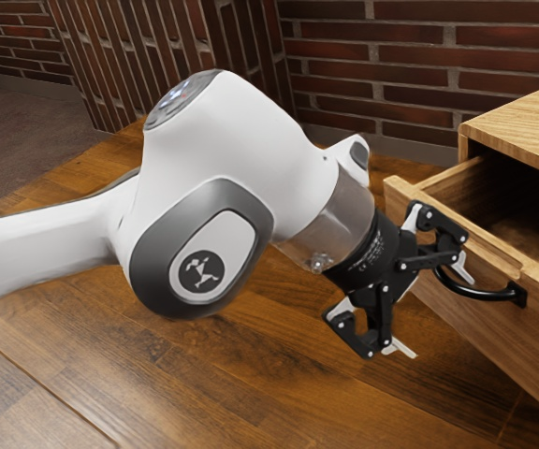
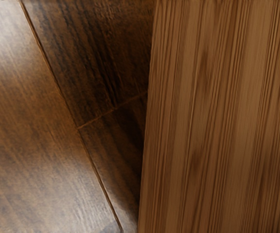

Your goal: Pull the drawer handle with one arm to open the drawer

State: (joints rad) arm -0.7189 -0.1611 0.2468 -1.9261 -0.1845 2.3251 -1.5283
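Observation:
A light wooden cabinet stands at the exterior view's right. Its drawer is pulled partway out, and the dark inside shows behind the front panel. A black curved handle sits on the drawer front. My gripper is just in front of the panel at the handle's near end, open, with the fingers spread wide. The upper finger lies by the handle's end; the lower finger hangs below, free of it. In the wrist view the drawer front is close under my hand.
The cabinet stands on a dark wooden plank floor, which also shows beside the panel in the wrist view as floor. A red brick wall runs along the back. My white arm crosses the exterior view's left and middle.

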